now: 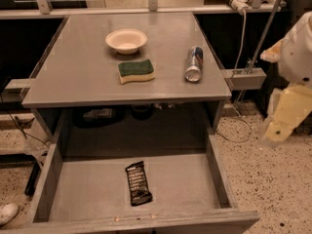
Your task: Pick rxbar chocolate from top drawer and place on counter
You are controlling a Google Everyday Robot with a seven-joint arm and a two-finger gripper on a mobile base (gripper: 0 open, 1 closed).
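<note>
Drawer is pulled open across the lower frame, under the front edge of the worktop. The bar lies flat on the drawer bottom, lower centre and a bit left of middle, near the front wall and touching no wall. Its long axis runs almost top-to-bottom in the frame, with the upper end leaning slightly left.

Up on the worktop are a bowl, a sponge just below it, and a can on its side to the right. All three are well apart from the bar.

The gripper is at the right edge, mid-height, outside the drawer's right wall and holding nothing I can see. It is open. The bar lies down and left of it, well apart. My guess is the reach has to cross the right wall, drop in, and close across the bar's short width.
</note>
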